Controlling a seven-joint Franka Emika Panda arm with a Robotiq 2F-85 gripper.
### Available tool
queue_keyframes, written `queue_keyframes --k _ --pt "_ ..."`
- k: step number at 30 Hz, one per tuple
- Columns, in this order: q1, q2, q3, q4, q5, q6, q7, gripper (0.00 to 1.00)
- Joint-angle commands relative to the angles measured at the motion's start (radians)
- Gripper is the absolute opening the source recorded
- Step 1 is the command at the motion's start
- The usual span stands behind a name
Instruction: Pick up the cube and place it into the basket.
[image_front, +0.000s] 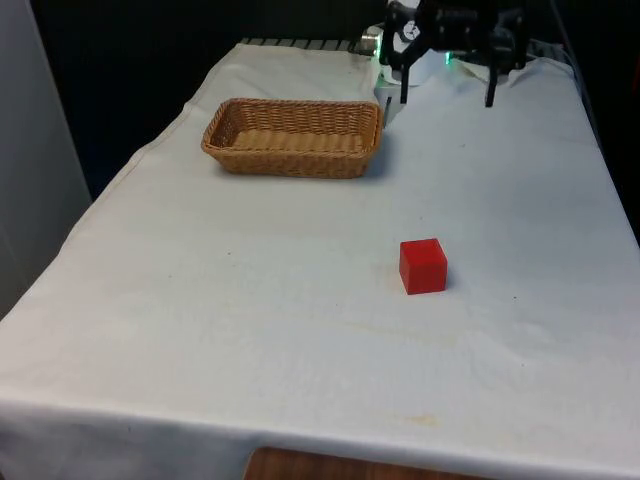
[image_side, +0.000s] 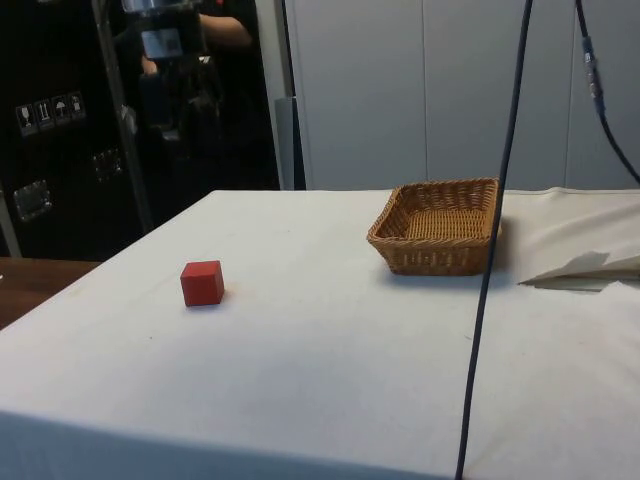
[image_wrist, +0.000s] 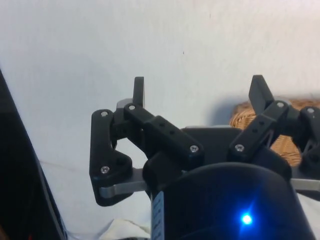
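Note:
A red cube (image_front: 423, 265) rests on the white cloth, towards the near middle of the table; the side view has the cube (image_side: 202, 283) at its left. A woven wicker basket (image_front: 293, 137) stands empty farther back, to the front view's left of the cube. My black gripper (image_front: 447, 96) hangs high at the table's far end, well behind the cube and beside the basket's far corner. Its fingers are spread wide with nothing between them. In the wrist view the gripper (image_wrist: 199, 90) is open over bare cloth, with the basket's rim (image_wrist: 250, 107) at one side.
A dark cable (image_side: 495, 240) hangs down across the side view in front of the basket (image_side: 437, 225). The cloth is rumpled near the robot's base (image_side: 585, 265). A person's arm is reflected in the dark glossy panel.

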Motion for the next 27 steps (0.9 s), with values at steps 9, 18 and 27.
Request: queue_keyframes --k 9,18,27 --pt "0.004 0.032 0.009 -0.029 -0.001 0.104 -0.041 1.00" --pt "0.006 0.068 0.012 -0.041 -0.008 0.170 -0.092 1.00" --pt "0.006 0.103 0.012 -0.048 -0.010 0.217 -0.160 1.00"
